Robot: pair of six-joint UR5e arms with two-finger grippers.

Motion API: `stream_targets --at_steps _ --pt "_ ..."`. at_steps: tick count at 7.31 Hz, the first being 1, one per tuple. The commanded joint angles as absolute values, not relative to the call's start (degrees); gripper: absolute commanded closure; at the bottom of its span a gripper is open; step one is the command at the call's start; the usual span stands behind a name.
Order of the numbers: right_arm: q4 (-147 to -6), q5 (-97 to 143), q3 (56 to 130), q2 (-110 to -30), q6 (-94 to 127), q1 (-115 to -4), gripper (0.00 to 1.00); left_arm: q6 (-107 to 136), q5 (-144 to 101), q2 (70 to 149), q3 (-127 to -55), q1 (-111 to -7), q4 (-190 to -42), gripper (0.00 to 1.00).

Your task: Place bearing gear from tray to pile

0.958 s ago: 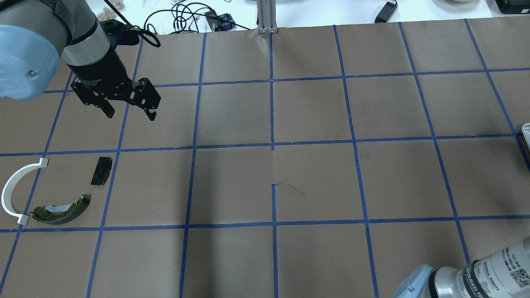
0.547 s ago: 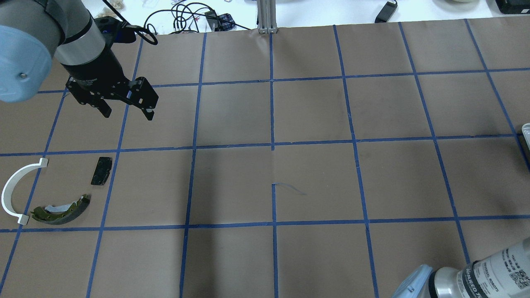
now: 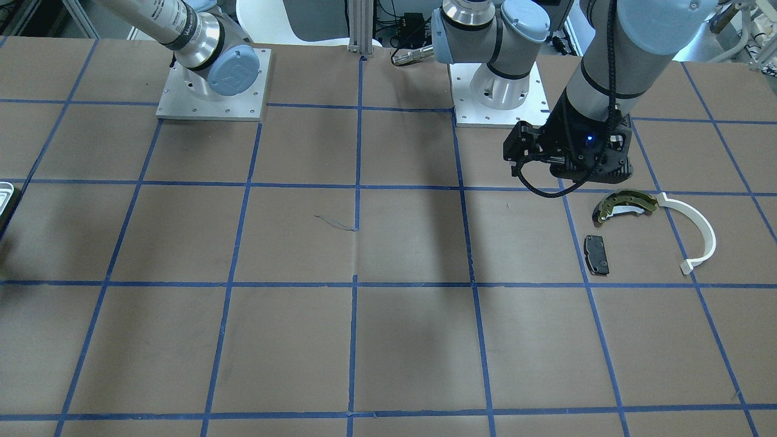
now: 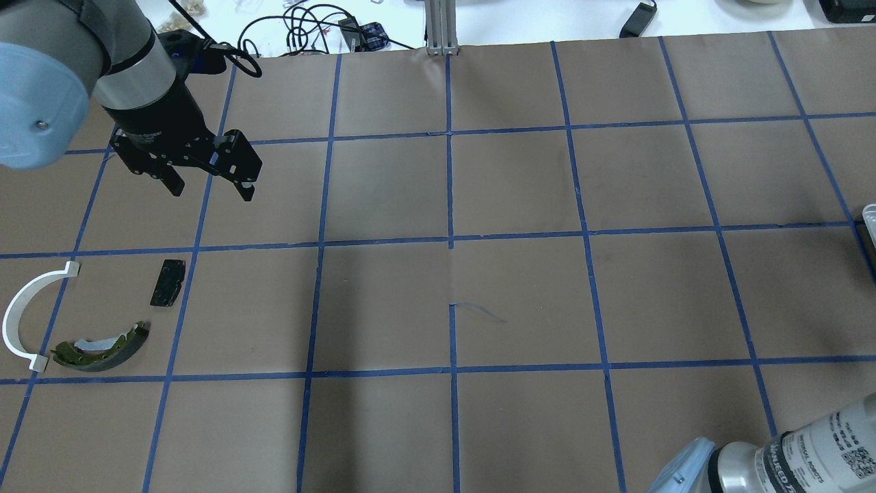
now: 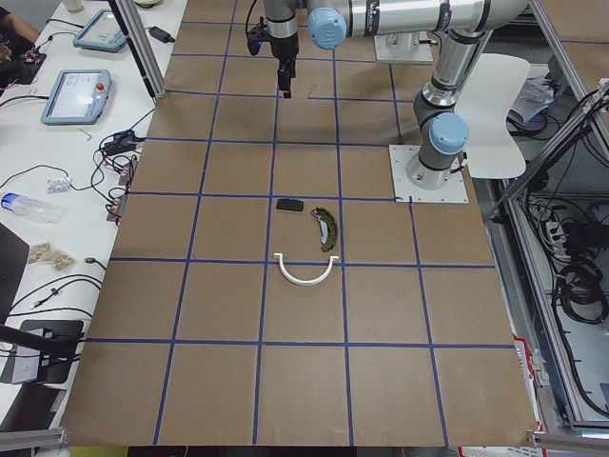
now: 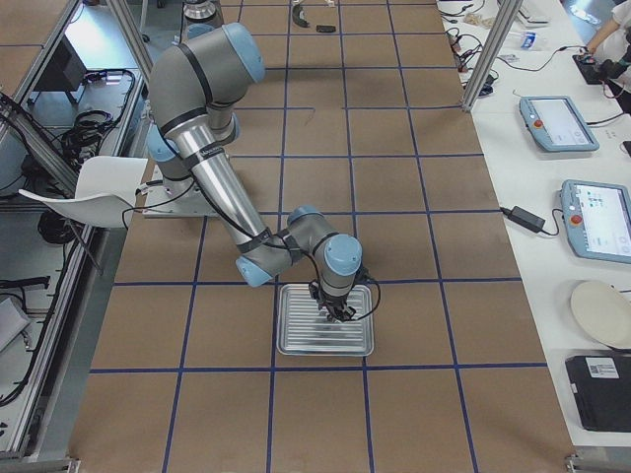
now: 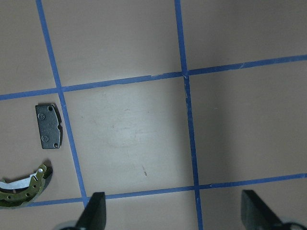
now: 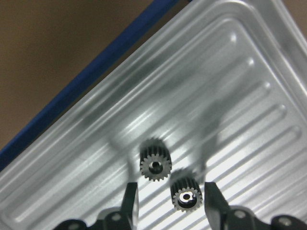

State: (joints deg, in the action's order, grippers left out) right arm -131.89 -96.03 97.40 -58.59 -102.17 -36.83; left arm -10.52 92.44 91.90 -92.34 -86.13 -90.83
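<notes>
Silvery ribbed metal fills the right wrist view: the tray [image 8: 240,72], lying at the table's [image 4: 520,301] end on the robot's right. On its floor, well in from the rim, two small dark gears sit close together, each flat on a face with its bore pointing up.

The right gripper [image 8: 170,191] hangs low over them with its fingers spread and nothing between the pads. The nearer gear [image 8: 186,194] lies inside the gap, closer to one finger [image 8: 211,201] than to the other. The second gear [image 8: 155,165] sits just ahead of the gap and a little toward the opposite finger.

Being round and upright, the nearer gear offers no preferred pinch direction. The short drop onto it probably turns on keeping the neighbour outside the closing fingers.

The left gripper [image 4: 211,186] is also spread and empty, hovering over bare table. Near it, toward the left end of the table, is the pile: a black pad [image 4: 168,282], an olive brake shoe [image 4: 102,348] and a white arc [image 4: 27,308]. The right arm is clearly the one placed for the pick.
</notes>
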Motion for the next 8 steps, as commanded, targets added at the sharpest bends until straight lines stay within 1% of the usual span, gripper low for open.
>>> stream_targets --at_steps 1,7,8 --pt "-132.01 -95.98 96.95 -58.36 -102.3 -36.83 0.44 -10.55 92.29 92.02 -92.37 -86.13 -90.7 0.0" --pt "-132.19 -95.89 96.86 -58.18 -102.22 -36.83 0.44 -10.63 92.46 92.9 -92.46 -86.04 -90.35 0.0" --pt "-132.19 -95.89 96.94 -58.1 -102.13 -36.83 0.49 -10.63 92.55 92.81 -92.55 -86.04 -90.44 0.0"
